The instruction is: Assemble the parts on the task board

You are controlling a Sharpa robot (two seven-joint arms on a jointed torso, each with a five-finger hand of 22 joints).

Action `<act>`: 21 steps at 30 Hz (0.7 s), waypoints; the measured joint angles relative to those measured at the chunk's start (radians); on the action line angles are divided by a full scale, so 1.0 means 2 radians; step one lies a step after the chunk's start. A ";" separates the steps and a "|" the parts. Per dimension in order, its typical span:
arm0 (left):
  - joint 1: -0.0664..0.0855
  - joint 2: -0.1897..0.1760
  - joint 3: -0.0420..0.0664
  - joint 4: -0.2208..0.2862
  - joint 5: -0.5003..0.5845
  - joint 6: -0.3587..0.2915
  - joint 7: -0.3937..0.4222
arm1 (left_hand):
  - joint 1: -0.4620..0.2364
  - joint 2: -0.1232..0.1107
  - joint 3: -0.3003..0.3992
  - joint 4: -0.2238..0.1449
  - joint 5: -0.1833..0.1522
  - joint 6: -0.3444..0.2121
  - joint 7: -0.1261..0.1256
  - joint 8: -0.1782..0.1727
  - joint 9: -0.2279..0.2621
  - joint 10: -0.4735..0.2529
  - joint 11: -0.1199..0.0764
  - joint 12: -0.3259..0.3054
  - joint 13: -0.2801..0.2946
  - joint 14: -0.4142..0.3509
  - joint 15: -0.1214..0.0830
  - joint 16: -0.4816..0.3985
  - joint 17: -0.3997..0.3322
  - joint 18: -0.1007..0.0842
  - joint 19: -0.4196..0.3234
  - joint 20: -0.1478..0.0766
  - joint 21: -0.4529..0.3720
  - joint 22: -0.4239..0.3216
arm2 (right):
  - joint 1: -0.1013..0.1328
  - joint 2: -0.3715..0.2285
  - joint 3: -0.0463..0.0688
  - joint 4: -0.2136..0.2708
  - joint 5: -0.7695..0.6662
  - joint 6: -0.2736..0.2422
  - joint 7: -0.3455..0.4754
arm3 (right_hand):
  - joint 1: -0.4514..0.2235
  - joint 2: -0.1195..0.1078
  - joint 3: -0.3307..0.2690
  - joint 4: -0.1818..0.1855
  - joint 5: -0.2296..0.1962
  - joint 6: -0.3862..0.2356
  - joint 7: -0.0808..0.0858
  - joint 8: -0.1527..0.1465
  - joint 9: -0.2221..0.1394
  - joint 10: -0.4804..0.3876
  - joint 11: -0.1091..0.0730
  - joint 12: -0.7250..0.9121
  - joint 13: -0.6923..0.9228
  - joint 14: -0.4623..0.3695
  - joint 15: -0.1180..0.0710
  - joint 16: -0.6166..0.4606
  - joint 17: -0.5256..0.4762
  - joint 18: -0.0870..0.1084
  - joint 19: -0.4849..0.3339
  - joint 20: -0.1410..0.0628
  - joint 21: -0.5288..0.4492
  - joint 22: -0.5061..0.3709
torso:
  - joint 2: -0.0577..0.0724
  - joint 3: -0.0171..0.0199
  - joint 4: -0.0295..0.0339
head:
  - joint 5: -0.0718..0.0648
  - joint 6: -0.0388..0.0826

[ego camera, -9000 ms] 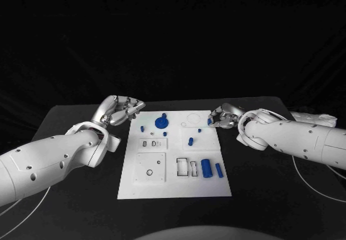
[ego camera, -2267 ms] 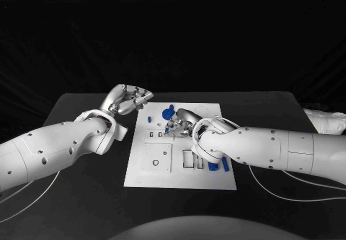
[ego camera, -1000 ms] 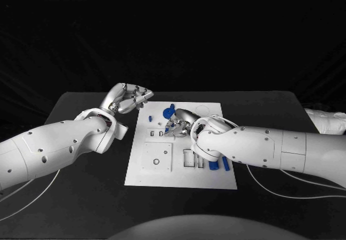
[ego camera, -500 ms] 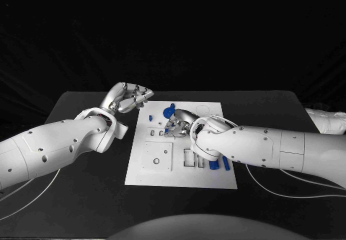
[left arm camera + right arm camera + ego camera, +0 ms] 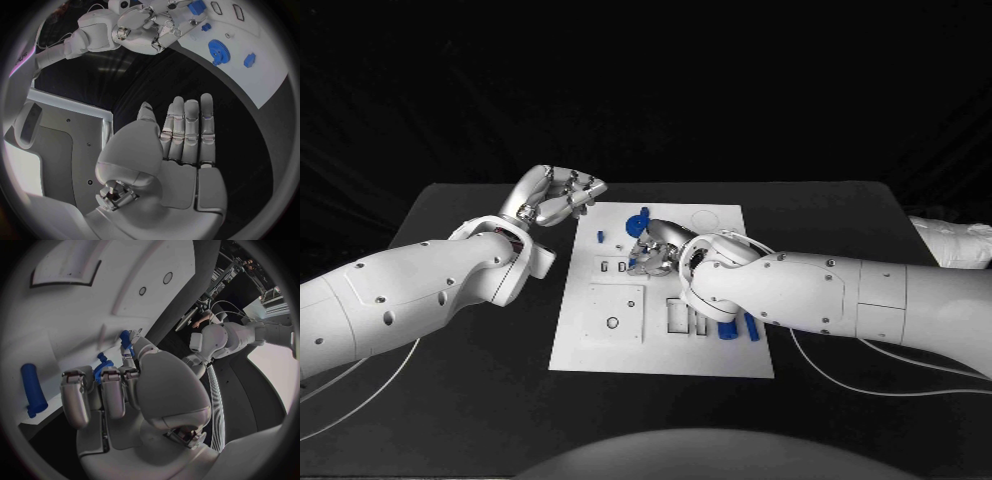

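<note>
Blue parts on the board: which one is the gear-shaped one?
The toothed gear near the board's far edge; the others are pegs or blocks.

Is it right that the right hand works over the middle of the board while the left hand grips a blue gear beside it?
Not quite. The left hand holds nothing: the left wrist view shows its fingers spread, off the board. The gear lies on the board. The right hand is over the board's middle.

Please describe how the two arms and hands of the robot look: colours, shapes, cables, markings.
Both arms are thick, rounded white shells with small dark holes. The left arm and the right arm each trail thin pale cables. The left hand and right hand are silver metal with segmented fingers.
</note>
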State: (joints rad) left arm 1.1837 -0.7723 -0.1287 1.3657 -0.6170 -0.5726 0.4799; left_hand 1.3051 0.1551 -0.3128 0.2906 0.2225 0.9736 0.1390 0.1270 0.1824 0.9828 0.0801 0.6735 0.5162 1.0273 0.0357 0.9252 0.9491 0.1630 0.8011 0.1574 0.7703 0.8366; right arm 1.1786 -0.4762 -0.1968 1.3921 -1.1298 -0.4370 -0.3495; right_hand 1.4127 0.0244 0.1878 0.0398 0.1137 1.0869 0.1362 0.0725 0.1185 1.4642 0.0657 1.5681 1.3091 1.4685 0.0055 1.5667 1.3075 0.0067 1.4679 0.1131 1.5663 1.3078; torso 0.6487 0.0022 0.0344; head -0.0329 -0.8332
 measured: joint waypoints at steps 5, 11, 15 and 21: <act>0.000 -0.001 0.000 0.000 0.000 0.000 0.000 | 0.000 0.000 0.000 0.000 0.000 0.000 0.000 0.000 0.000 0.000 0.000 0.000 0.000 0.000 0.000 0.000 0.000 0.000 0.000 0.000 0.000 0.000 | 0.000 0.001 0.000 -0.001 0.000 0.001 0.000 | 0.000 0.000 0.000 0.000 0.000 -0.007 0.000 -0.003 -0.002 0.002 0.002 0.000 0.000 -0.002 0.002 0.000 0.000 0.000 -0.001 0.001 0.000 0.000 | 0.000 0.0000 0.0000 | 0.000 0.000; 0.000 -0.001 0.000 0.000 0.000 0.000 0.000 | 0.000 0.000 0.000 0.000 0.000 0.000 0.000 0.000 0.000 0.000 0.000 0.000 0.000 0.000 0.000 0.000 0.000 0.000 0.000 0.000 0.000 0.000 | -0.001 0.001 0.000 -0.001 0.000 0.003 0.000 | -0.002 0.002 -0.001 -0.001 0.000 -0.017 0.004 -0.004 -0.005 0.002 0.002 0.000 0.000 -0.002 0.002 0.000 0.000 0.000 -0.002 0.002 0.000 0.000 | 0.000 0.0000 -0.0002 | 0.001 -0.002; 0.000 -0.001 0.000 0.000 0.000 0.000 0.000 | 0.000 0.000 0.000 0.000 0.000 0.000 0.000 0.000 0.000 0.000 0.000 0.000 0.000 0.000 0.000 0.000 0.000 0.000 0.000 0.000 0.000 0.000 | -0.001 0.001 0.000 -0.001 0.000 0.004 0.000 | -0.002 0.002 -0.001 -0.001 0.000 -0.021 0.005 -0.004 -0.006 0.000 0.003 0.000 0.000 -0.002 0.002 0.000 0.000 0.000 0.000 0.004 0.000 0.000 | 0.000 0.0000 -0.0001 | 0.001 -0.002; 0.000 0.000 0.000 0.000 0.000 0.000 0.000 | 0.000 0.000 0.000 0.000 0.000 0.000 0.000 0.000 0.000 0.000 0.000 0.000 0.000 0.000 0.000 0.000 0.000 0.000 0.000 0.000 0.000 0.000 | -0.001 0.000 0.000 0.000 0.000 0.004 0.000 | -0.002 0.002 -0.001 -0.001 0.000 -0.035 0.005 -0.003 -0.009 0.002 0.005 0.000 0.001 0.000 0.004 0.000 0.000 0.000 0.000 0.004 0.000 0.000 | 0.000 0.0002 -0.0001 | 0.001 -0.003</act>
State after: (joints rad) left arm 1.1840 -0.7729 -0.1288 1.3664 -0.6170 -0.5727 0.4794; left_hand 1.3051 0.1551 -0.3128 0.2906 0.2225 0.9736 0.1390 0.1270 0.1826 0.9828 0.0801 0.6735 0.5164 1.0273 0.0357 0.9252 0.9491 0.1630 0.8011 0.1574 0.7703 0.8366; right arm 1.1771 -0.4752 -0.1967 1.3915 -1.1304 -0.4284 -0.3505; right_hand 1.4082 0.0289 0.1851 0.0371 0.1142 1.0171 0.1462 0.0660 0.0997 1.4677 0.0763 1.5682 1.3107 1.4681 0.0129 1.5667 1.3074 0.0067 1.4679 0.1203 1.5663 1.3076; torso 0.6494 0.0026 0.0341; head -0.0307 -0.8387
